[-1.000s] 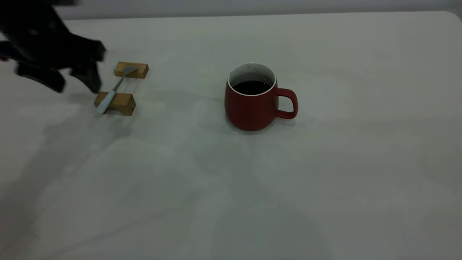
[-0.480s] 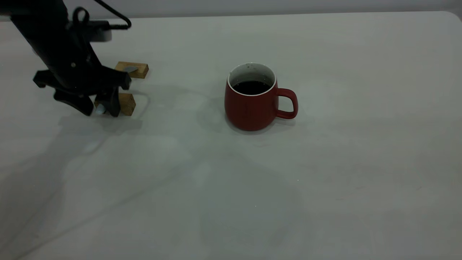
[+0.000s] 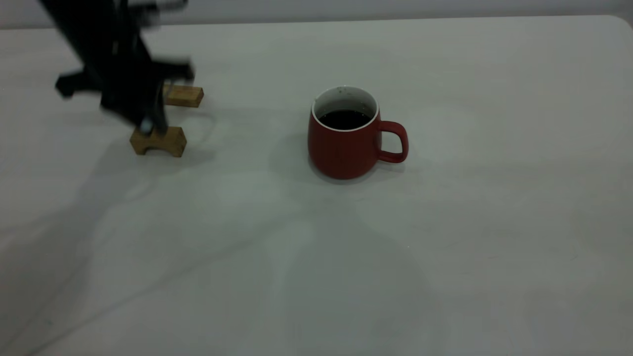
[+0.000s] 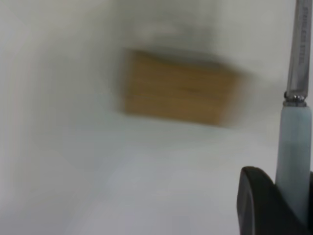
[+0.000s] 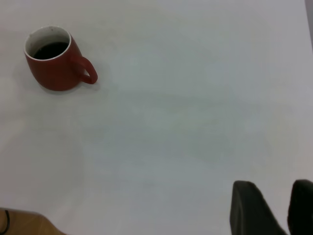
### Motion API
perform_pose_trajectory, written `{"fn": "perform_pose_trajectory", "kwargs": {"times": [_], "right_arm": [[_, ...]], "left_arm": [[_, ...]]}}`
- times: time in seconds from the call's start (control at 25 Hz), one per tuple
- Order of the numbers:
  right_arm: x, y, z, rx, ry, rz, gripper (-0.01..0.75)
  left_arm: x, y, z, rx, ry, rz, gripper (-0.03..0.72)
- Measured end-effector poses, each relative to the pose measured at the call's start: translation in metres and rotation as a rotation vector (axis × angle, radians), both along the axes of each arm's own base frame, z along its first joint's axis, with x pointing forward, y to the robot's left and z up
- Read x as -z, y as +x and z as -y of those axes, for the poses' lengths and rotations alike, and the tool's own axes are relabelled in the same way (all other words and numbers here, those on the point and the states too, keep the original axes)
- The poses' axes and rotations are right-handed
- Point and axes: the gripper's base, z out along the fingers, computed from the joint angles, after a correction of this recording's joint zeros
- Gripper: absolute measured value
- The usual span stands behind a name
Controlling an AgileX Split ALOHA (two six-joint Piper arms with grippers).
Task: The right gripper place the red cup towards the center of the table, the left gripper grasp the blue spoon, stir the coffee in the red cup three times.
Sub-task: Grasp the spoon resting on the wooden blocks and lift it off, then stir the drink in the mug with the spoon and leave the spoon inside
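The red cup (image 3: 343,148) stands near the middle of the table (image 3: 445,222), handle to the right, with dark coffee (image 3: 344,118) inside. It also shows in the right wrist view as the red cup (image 5: 56,73), far from the right gripper (image 5: 274,185), which is partly open with nothing in it and is out of the exterior view. The left gripper (image 3: 147,123) hangs blurred at the far left, just above the near wooden block, shut on the blue spoon (image 4: 294,152). The spoon's pale handle sits against one black finger (image 4: 257,203) and its metal neck (image 4: 301,54) points away.
Two tan wooden blocks lie at the left, a near one (image 3: 158,141) and a far one (image 3: 184,95). One wooden block (image 4: 178,93) appears blurred under the left wrist camera. A rounded table corner (image 3: 624,21) is at the far right.
The left gripper swung in over the spoon on the blocks, closed on its handle and rose. The spoon has left the blocks. Cup unmoved.
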Motion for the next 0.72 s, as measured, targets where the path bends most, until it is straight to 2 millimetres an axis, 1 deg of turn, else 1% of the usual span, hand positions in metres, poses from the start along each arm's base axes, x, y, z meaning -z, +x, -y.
{"fn": "perform_pose_trajectory", "kwargs": {"times": [0.08,0.16,0.28,0.36,0.4,0.48,0.56,0.72], "right_arm": [[0.000,0.000,0.000,0.000,0.000,0.000,0.236],[0.000,0.000,0.000,0.000,0.000,0.000,0.236],[0.000,0.000,0.000,0.000,0.000,0.000,0.237],[0.000,0.000,0.000,0.000,0.000,0.000,0.237],[0.000,0.000,0.000,0.000,0.000,0.000,0.237],[0.000,0.000,0.000,0.000,0.000,0.000,0.237],[0.000,0.000,0.000,0.000,0.000,0.000,0.238],[0.000,0.000,0.000,0.000,0.000,0.000,0.237]], "left_arm": [[-0.031,0.002,0.018,-0.159,-0.143,-0.064,0.151],[-0.052,-0.002,0.035,-0.344,-0.299,-0.190,0.151],[-0.073,-0.007,0.057,-0.607,-0.554,-0.455,0.151],[-0.084,-0.007,0.070,-0.749,-0.709,-0.621,0.151],[-0.088,-0.007,0.074,-0.798,-0.756,-0.691,0.151],[-0.090,-0.006,0.083,-0.858,-0.830,-0.779,0.151],[-0.084,-0.006,0.092,-0.881,-0.859,-0.831,0.151],[-0.059,-0.005,0.105,-0.931,-0.876,-0.901,0.151]]}}
